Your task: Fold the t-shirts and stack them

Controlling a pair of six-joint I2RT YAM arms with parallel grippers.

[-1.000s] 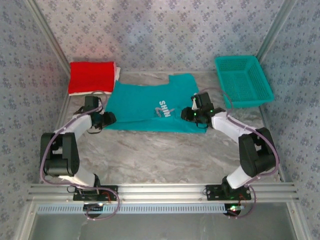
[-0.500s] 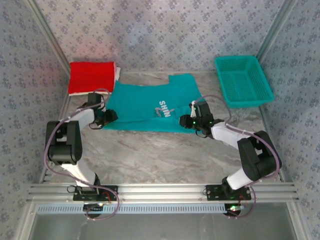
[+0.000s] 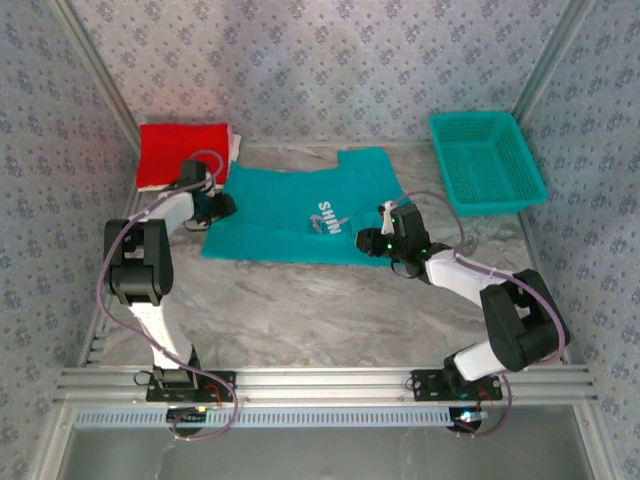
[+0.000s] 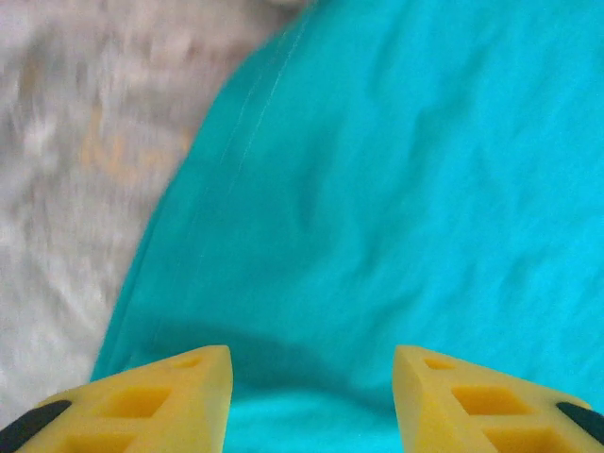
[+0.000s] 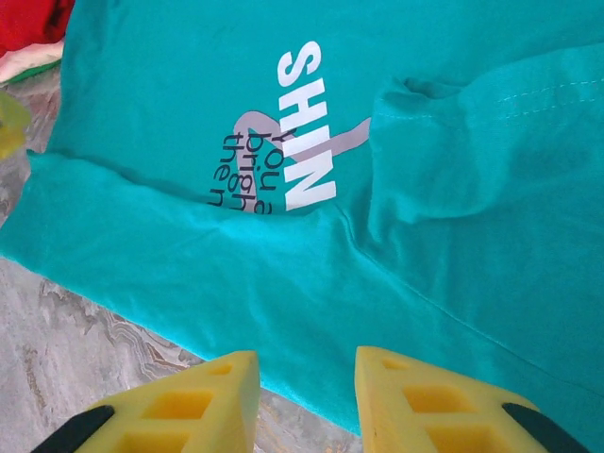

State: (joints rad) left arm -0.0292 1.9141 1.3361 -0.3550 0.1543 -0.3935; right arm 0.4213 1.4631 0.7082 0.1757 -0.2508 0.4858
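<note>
A teal t-shirt (image 3: 290,215) with white "SHIN" print (image 5: 304,123) lies spread on the marble table, its right side folded inward. A folded red t-shirt (image 3: 180,155) sits at the back left on top of a white one (image 3: 236,146). My left gripper (image 3: 224,205) is at the teal shirt's left edge; in the left wrist view its yellow fingers (image 4: 170,396) stand apart over teal cloth (image 4: 396,189). My right gripper (image 3: 366,243) hovers open (image 5: 307,357) above the shirt's near hem (image 5: 283,311), with nothing between its fingers.
A teal mesh basket (image 3: 487,160) stands at the back right. Bare marble table (image 3: 320,310) stretches between the shirt and the arm bases. Patterned walls enclose the back and both sides.
My left gripper has moved away from me along the shirt's left edge toward the red shirt. My right gripper has shifted left and nearer, to the hem. The shirt's right part has stayed where it was.
</note>
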